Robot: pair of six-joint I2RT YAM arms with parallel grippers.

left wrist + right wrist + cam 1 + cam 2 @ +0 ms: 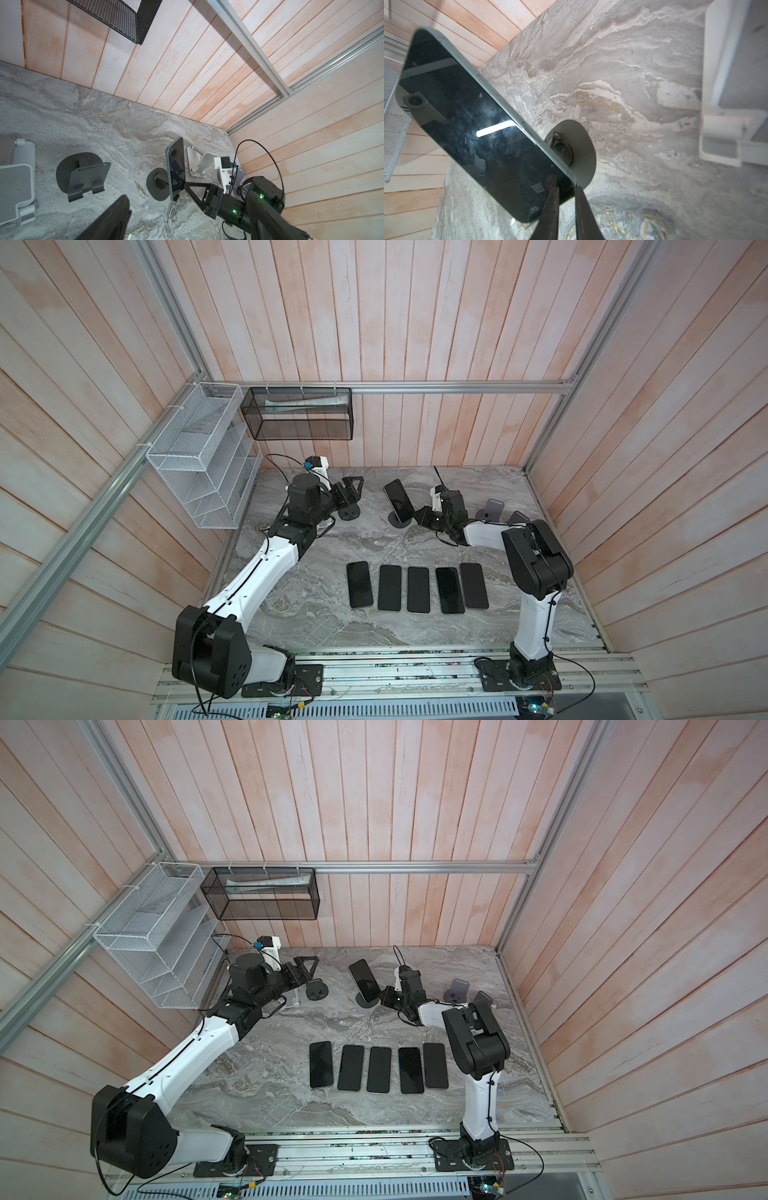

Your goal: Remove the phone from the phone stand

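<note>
Phone (483,128) leans on its round stand (584,143); right pincer (565,189) nips its lower corner, left pincer (355,489) spread wide, holding nothing.

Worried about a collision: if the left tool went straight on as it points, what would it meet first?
Most likely the phone on the round stand. The left tool points toward it, but whether it is level with the phone is unclear.
</note>
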